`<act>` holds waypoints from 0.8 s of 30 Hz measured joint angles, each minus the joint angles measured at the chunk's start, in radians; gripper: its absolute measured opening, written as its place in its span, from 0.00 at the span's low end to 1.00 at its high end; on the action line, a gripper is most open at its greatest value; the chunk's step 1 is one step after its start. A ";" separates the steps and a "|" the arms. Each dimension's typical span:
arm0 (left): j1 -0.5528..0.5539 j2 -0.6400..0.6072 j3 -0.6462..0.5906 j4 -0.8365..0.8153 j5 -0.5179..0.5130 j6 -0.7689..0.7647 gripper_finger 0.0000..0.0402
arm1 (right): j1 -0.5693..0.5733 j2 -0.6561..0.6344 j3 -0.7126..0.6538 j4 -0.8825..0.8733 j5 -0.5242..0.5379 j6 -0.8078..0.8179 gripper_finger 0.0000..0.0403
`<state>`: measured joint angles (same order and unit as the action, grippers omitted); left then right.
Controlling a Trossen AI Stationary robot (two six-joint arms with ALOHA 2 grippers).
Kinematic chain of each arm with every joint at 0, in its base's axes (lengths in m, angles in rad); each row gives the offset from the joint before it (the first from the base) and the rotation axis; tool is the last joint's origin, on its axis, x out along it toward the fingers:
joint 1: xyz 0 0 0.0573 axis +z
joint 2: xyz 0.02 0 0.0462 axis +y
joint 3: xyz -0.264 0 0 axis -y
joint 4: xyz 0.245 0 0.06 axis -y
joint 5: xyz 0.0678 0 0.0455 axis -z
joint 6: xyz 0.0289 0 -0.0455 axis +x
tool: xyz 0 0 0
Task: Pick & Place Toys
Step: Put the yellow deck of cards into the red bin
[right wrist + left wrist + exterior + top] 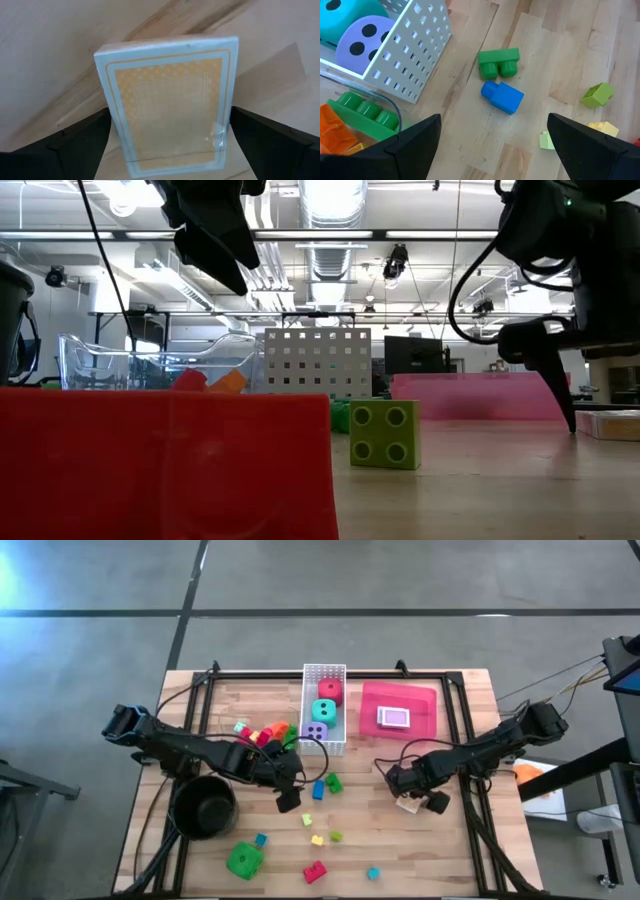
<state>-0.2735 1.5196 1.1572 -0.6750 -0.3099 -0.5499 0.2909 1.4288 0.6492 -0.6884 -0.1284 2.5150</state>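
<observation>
Left gripper: the left gripper (490, 145) hangs over the middle of the pale wooden table (450, 840), fingers spread wide apart with nothing between them.
Under the left gripper: a blue plastic building brick (502, 96) lies flat on the wood, just beside a green plastic building brick (498, 62); neither is touched by a finger.
Right gripper: the right gripper (167, 150) is down low on the right half of the table, fingers wide, one on each side of a flat card pack with a pale blue border and orange patterned back (170, 102). Whether the pads touch the pack's edges, I cannot tell.
White basket: the white perforated basket (325, 671) at the far middle holds a red die (330, 691), a teal die (325, 712) and a purple die with dark dots (316, 730).
Red tray: the flat red tray (425, 698) just right of the basket carries a second small card pack (394, 717).
Loose on the table: a green die (244, 860) and a red plastic brick (315, 872) near the front edge; a lime-green brick (385, 434) stands close in the low view.
Black pot: a round black pot (205, 806) sits front left, beside the left arm.
</observation>
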 joint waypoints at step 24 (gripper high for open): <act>0.000 0.000 0.000 0.000 0.000 0.000 0.91 | -0.001 -0.001 0.020 0.020 0.106 0.003 0.99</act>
<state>-0.2734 1.5196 1.1572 -0.6750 -0.3096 -0.5503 0.2901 1.4281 0.6697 -0.6688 -0.0223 2.5183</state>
